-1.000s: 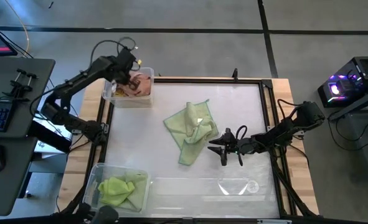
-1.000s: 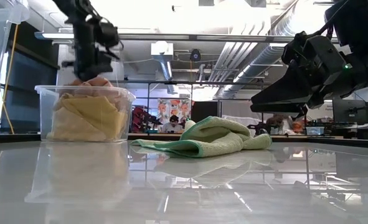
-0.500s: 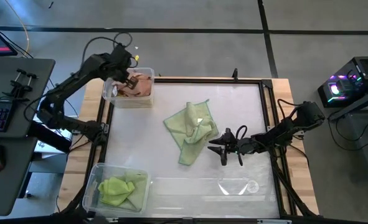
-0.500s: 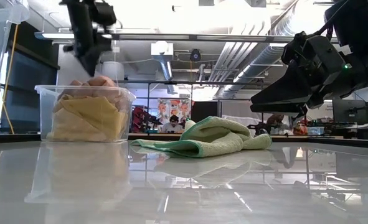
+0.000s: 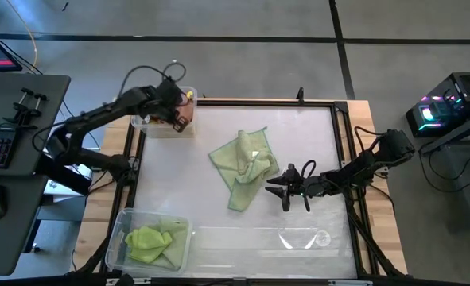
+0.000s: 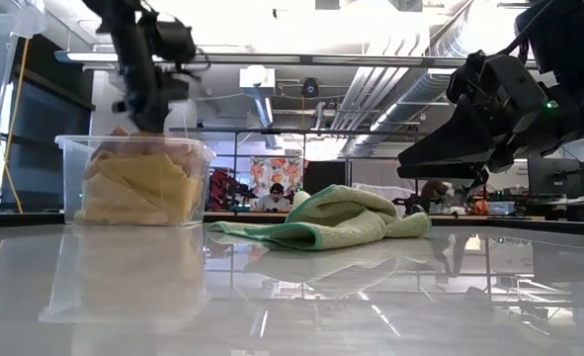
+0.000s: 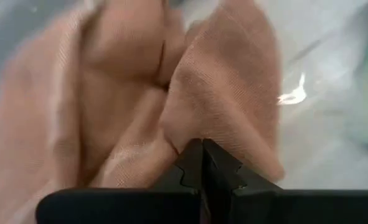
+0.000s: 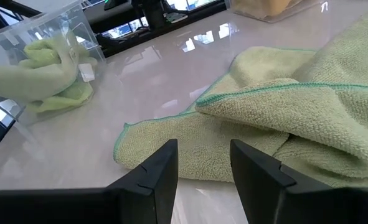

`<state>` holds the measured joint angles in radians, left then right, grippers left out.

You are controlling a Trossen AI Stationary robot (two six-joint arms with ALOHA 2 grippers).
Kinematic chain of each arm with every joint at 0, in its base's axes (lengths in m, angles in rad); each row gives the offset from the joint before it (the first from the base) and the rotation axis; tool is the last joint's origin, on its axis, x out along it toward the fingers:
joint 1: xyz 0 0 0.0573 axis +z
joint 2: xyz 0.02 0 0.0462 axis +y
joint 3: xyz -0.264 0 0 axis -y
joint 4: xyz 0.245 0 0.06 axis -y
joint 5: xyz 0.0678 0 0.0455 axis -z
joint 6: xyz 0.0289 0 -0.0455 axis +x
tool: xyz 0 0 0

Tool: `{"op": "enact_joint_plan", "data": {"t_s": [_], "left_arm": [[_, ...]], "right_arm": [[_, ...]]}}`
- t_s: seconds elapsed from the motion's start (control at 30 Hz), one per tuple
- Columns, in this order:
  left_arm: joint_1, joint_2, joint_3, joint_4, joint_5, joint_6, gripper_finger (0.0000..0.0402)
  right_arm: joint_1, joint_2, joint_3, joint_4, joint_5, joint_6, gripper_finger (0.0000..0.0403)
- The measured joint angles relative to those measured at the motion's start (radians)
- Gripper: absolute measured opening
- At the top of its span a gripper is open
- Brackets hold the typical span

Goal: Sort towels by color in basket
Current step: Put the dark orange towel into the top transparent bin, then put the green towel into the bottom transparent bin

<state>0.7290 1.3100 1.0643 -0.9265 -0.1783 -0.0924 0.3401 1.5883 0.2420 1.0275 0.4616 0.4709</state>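
**Warm colours binned, pale green waiting**

Now we hover the left gripper (image 5: 179, 119), fingers pinched together on the salmon towel, over the far-left corner bin (image 5: 188, 129). Our right gripper (image 5: 286, 193), part open and empty, waits just beside the pale green towel (image 5: 246, 167) mid-table. Next, we judge, the left one must reach for that cloth.

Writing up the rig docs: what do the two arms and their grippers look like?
Both arms are dark, jointed links. Left arm carries a looping black cable and a yellow tag near the wrist. Left gripper has black fingers with notched inner edges. Right gripper has two broad, flat black fingers.
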Motion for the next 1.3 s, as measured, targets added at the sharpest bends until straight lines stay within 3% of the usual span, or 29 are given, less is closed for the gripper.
{"op": "enact_joint_plan", "data": {"t_s": [0.2,0.4,0.47,0.53,0.63,0.7,0.8,0.93,1.17,1.3], "left_arm": [[0.027,0.031,-0.063,0.008,-0.107,0.031,0.0000],[0.008,-0.014,0.069,-0.127,-0.187,0.026,0.0000],[-0.030,-0.048,0.104,-0.139,-0.181,-0.005,0.0000],[-0.099,-0.089,0.117,-0.093,-0.102,-0.024,0.0000],[-0.266,-0.130,0.089,0.062,0.032,-0.053,0.0000],[-0.418,-0.133,0.056,0.192,0.033,-0.060,0.0000],[-0.632,-0.104,-0.011,0.444,-0.069,-0.028,0.0000],[-0.818,0.007,-0.087,0.825,-0.222,0.006,0.0000],[-0.903,0.349,-0.095,1.349,-0.262,0.130,0.0002],[-0.870,0.509,-0.032,1.390,-0.250,0.138,0.0030]], "right_arm": [[-0.007,0.000,0.000,0.000,0.002,0.001,0.0142],[-0.020,0.000,0.000,0.000,0.005,0.001,0.0142],[-0.020,0.000,0.000,0.000,0.005,0.001,0.0142],[-0.020,0.000,0.000,0.000,0.005,0.002,0.0142],[-0.009,-0.008,0.000,-0.002,0.001,0.003,0.0142],[0.016,-0.030,0.000,0.001,0.001,-0.002,0.0142],[0.055,-0.090,-0.007,-0.021,0.002,-0.038,0.0142],[0.111,-0.227,-0.011,-0.129,0.062,-0.060,0.0142],[0.200,-0.475,-0.011,-0.418,0.217,-0.080,0.0142],[0.230,-0.551,-0.011,-0.557,0.267,-0.024,0.0142]]}}
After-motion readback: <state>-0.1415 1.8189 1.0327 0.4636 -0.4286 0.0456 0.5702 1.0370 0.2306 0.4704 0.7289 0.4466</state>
